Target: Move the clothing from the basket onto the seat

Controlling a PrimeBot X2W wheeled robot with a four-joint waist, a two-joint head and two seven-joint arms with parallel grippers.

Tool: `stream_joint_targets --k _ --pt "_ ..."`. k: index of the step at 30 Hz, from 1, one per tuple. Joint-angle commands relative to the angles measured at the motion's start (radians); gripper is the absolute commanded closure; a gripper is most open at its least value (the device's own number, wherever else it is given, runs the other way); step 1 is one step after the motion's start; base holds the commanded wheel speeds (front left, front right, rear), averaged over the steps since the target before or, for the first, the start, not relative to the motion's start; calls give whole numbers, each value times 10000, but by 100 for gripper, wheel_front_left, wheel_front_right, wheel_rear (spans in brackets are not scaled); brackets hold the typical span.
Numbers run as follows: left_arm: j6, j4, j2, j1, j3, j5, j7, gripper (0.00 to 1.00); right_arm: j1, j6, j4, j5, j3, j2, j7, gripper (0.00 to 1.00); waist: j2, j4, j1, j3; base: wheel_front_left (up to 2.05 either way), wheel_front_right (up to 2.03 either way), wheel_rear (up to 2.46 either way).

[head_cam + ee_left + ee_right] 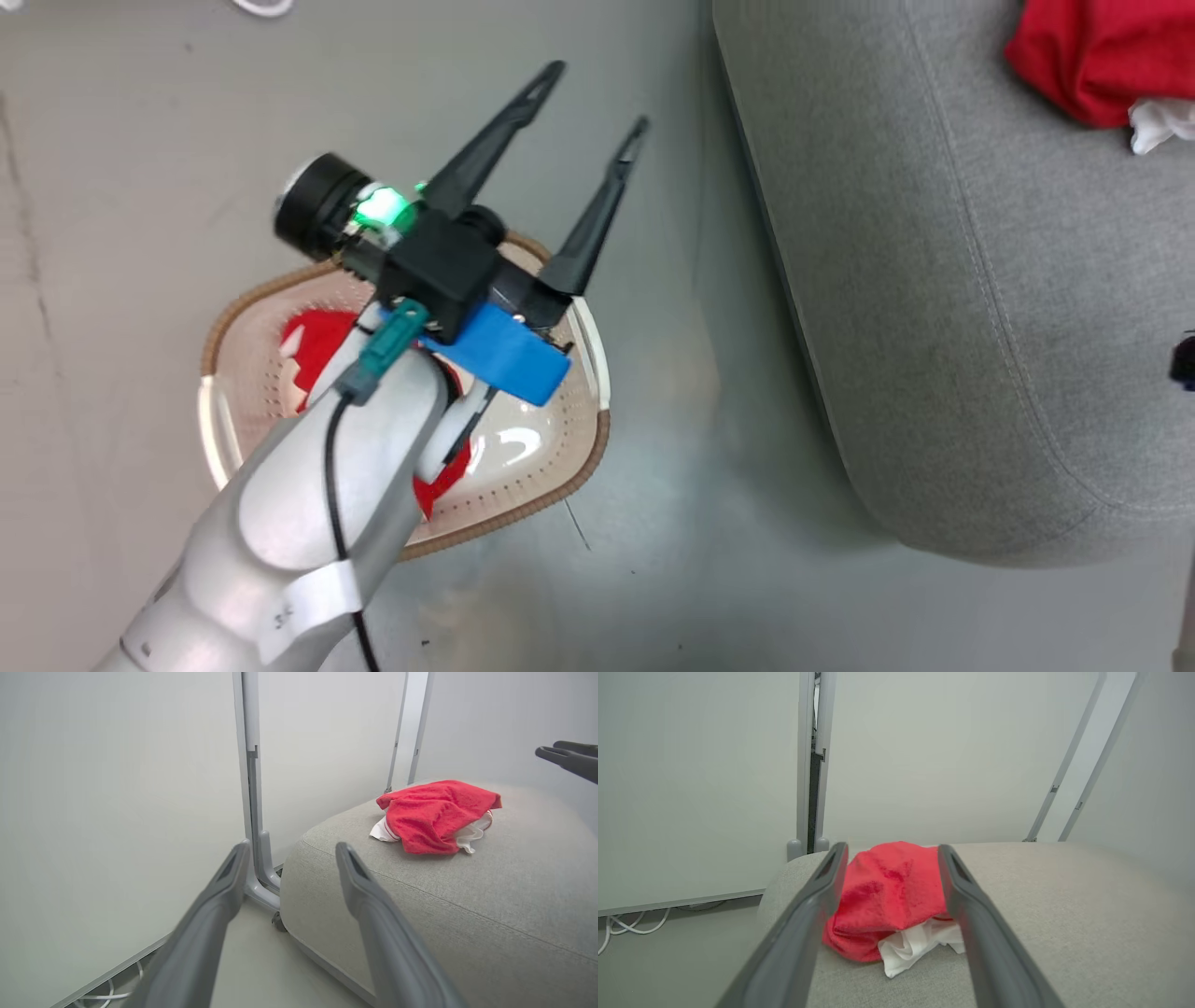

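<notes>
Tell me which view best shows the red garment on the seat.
Left wrist view: the red garment lies whole, unobstructed, on the seat. Right wrist view: right gripper fingers hide its edges; head view crops it top-right.

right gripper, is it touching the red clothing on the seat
Apart. In the left wrist view the right gripper hangs clear of the clothing, with a plain gap between them.

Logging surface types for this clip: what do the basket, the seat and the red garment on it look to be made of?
Basket: likely hard plastic, glossy; cream walls with punched holes and a glare patch, brown woven-look rim. Seat: grey woven upholstery, matte, stitched seam. Red garment: soft fabric, slightly fuzzy, crumpled, with white trim.
</notes>
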Motion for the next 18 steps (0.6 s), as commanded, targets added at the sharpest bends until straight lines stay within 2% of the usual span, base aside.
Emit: stream_joint_targets --k 1,9,18 --pt "62 -93 20 215 225 2 -46 0 214 -3 -153 18 189 62 -6 0 0 245 1 -523 0 0 0" --pt "186 -534 -189 1516 2231 235 -47 0 694 -1 -912 -122 2026 330 -6 0 0 953 1 -1568 0 0 0" --pt "-160 -698 -600 2974 4254 732 -47 0 1009 -1 -915 -166 3548 469 -6 0 0 1658 1 -2468 0 0 0"
